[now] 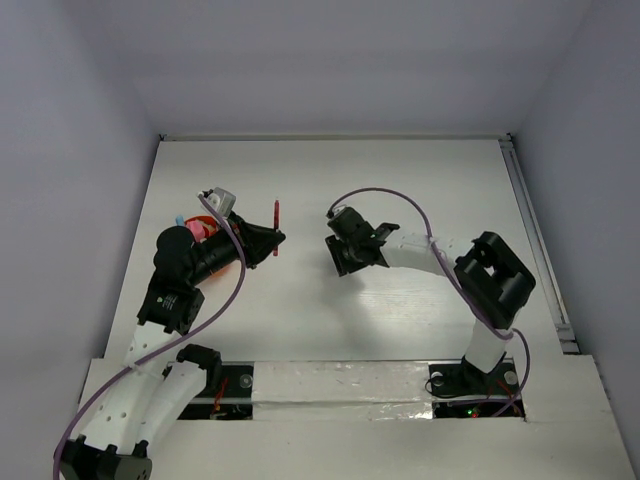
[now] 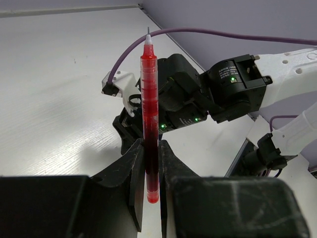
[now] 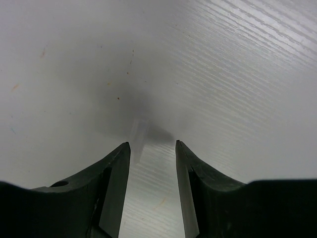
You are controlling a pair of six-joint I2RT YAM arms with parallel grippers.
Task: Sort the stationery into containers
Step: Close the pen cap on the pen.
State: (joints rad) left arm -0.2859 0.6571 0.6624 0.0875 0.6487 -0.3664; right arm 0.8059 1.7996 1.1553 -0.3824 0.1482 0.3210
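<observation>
Slim red plastic pen: clamped near its blunt end in left pincer, nib free. Right pincer: parted, empty. Advised: swing over round orange-red plastic pot beside left arm, release low.

L gripper is left of mid table, w/ a pen held between its 2 fingers. In the top view the pen runs front to back, and most of it sticks out toward the far wall. The pot sits left of the pen, just behind the L arm, which hides part of it. Small things sit in the pot. R gripper is right of the pen, near it but apart, over the table. L arm base is at the near edge on the left, R arm base on the right.
</observation>
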